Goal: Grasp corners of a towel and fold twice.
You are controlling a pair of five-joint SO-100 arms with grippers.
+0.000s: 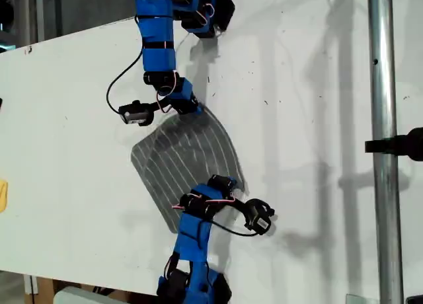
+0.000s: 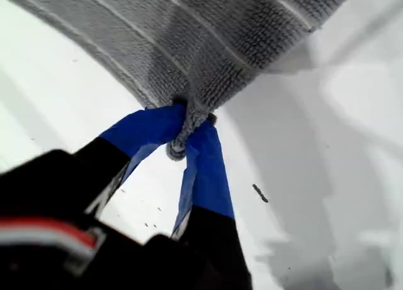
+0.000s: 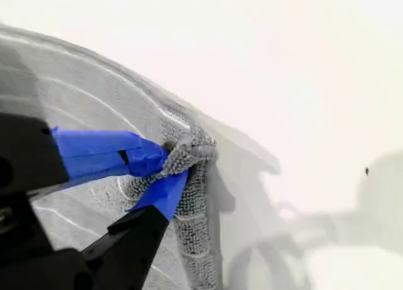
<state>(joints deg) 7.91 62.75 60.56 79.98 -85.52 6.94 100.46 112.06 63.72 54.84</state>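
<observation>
Towel [image 1: 185, 160], grey with pale stripes, lies mid-table [image 1: 79, 119] in the exterior view, one edge lifted between two arms. First gripper [image 2: 186, 129] pinches a bunched corner [image 2: 189, 123]; second gripper [image 3: 165, 164] is likewise clamped on another corner [image 3: 189, 152]. Yellow object [image 1: 2, 195] sits at the exterior view's left edge.
</observation>
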